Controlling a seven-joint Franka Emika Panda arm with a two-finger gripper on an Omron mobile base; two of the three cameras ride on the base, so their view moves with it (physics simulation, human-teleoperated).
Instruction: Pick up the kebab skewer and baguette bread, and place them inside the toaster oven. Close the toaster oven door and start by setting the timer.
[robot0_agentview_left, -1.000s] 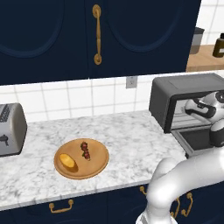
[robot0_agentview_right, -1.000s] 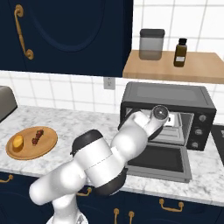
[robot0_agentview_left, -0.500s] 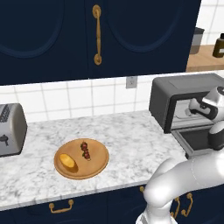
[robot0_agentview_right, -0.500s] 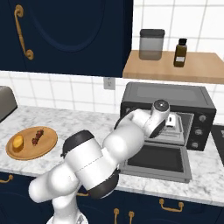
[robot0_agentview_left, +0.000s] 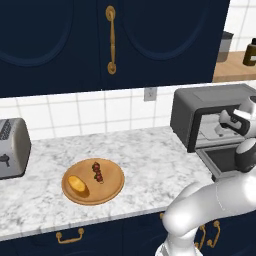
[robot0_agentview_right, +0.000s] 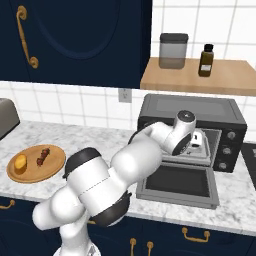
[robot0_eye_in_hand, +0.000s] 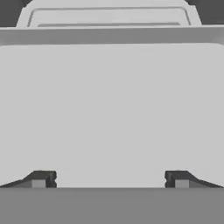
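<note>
Round wooden plate (robot0_agentview_left: 111, 187) on grey-white marbled stone counter (robot0_agentview_left: 150, 165), left of centre. Silver slot toaster (robot0_agentview_left: 11, 148) at far left counter edge, well apart from plate. Navy upper cabinets with brass handle (robot0_agentview_left: 111, 40). Wooden shelf (robot0_agentview_right: 200, 77) carrying grey lidded canister (robot0_agentview_right: 173, 50) beside dark brown bottle (robot0_agentview_right: 205, 60). White wall tiles, outlet (robot0_agentview_right: 125, 95).
</note>
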